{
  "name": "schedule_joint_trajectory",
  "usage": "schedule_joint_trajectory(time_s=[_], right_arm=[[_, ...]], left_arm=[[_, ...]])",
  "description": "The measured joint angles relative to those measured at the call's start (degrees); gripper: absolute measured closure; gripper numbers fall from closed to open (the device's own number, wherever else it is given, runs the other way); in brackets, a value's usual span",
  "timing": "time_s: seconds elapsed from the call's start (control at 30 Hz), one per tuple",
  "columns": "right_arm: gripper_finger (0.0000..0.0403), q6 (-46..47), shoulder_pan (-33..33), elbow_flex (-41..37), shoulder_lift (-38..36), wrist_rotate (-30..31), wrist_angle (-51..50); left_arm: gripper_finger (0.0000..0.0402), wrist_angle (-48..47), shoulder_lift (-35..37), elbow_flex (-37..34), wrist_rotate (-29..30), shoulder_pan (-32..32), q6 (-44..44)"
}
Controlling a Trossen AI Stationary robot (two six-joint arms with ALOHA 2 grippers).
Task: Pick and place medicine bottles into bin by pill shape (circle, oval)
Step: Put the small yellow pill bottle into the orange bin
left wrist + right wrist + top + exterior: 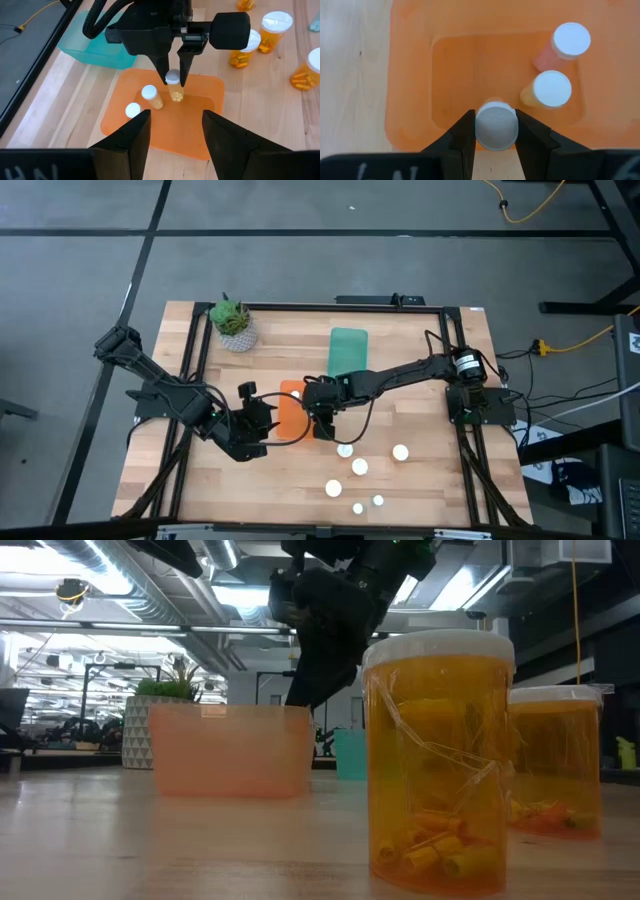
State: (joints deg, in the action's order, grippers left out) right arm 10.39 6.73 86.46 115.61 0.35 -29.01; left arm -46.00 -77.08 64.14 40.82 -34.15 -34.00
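Observation:
My right gripper [173, 76] is shut on a medicine bottle [175, 90], amber with a white cap, over the orange bin [210, 92] at mid-table. Two more bottles [571, 39] [551, 89] stand in that bin on their bases. My left gripper [175, 131] hovers open on the bin's left side, nothing between its fingers. Several loose bottles [359, 467] stand on the table nearer the front edge. My right gripper pinches the bottle at its white cap [495, 131], one finger on each side of the cap. The fingers slant down from above. The bottle hangs upright below them inside the orange bin's outline; whether its bottom touches the bin's floor cannot be told.
A teal bin [349, 350] lies behind the orange one, toward the far edge. A potted plant [233, 323] stands at the far left. In the low view a bottle of yellow oval pills [440, 760] stands close, another [555, 760] behind it.

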Motion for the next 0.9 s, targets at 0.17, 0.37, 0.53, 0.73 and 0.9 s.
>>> schedule_joint_trajectory(time_s=[0.17, 0.37, 0.53, 0.73, 0.9], right_arm=[[0.0288, 0.07, 0.63, 0.0, 0.0, 0.12, 0.81], [0.0288, 0.53, 1.64, 0.0, 0.0, 0.1, 1.62], [0.0288, 1.14, 1.76, 0.0, 0.24, 0.01, 1.58], [0.0288, 1.17, 1.72, -0.57, 0.31, 0.05, 2.28], [0.0288, 1.15, 1.72, -0.58, 1.1, 0.08, 3.13]], left_arm=[[0.0231, 0.0, 0.0, 0.0, 0.0, 0.0, -0.02], [0.0231, 0.03, 0.0, 0.0, 0.0, 0.0, -0.05], [0.0231, 0.07, 0.0, 0.0, 0.0, 0.0, -0.09], [0.0231, 0.15, 0.0, 0.0, 0.0, 0.0, -0.13], [0.0231, 0.19, 0.0, 0.0, 0.0, 0.0, -0.13]])
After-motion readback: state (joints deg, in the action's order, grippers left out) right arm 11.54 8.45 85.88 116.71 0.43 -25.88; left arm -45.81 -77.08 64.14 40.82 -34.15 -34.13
